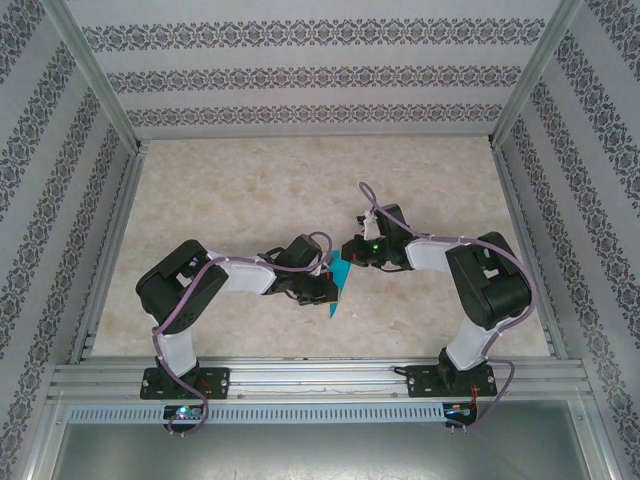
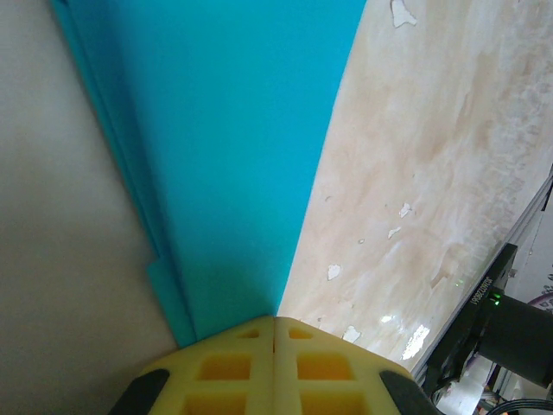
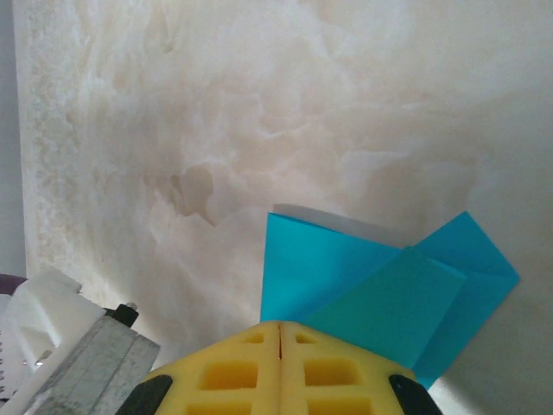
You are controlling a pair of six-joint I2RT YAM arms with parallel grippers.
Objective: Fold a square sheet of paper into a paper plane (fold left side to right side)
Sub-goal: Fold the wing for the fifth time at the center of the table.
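The square sheet of paper is teal-blue, folded into layered flaps, and lies between the two arms at the table's middle. My left gripper is shut on it. In the left wrist view only the paper's right edge reaches the seam between the closed yellow fingertips of that gripper. My right gripper is shut. In the right wrist view its tips rest at the near edge of the paper, whose flaps spread beyond them. I cannot tell whether the right tips pinch it.
The marbled beige table is ringed by patterned walls and a metal frame rail at the near edge. The right arm stands close beside the left gripper.
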